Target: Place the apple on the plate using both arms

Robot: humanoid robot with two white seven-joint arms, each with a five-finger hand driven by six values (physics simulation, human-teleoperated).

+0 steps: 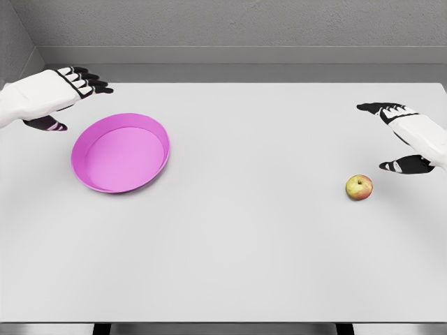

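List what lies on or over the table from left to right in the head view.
Left hand, open, white with black fingers → shallow round pink plate → small yellow-red apple → right hand, open, white with black fingers.

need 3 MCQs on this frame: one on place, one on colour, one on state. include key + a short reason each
1. Where does the apple lie on the table?
A. on the plate
B. at the right side, near the right hand
C. at the far left edge

2. What colour is the plate?
A. blue
B. green
C. pink-magenta

3. What is the state of the right hand?
A. open, holding nothing
B. closed around the apple
C. resting inside the plate

Key:
1 B: the apple sits just below and left of the right hand, far from the plate.
2 C: the dish at the left is pink-magenta, with the left hand beside it.
3 A: its fingers are spread and the apple lies apart from them.
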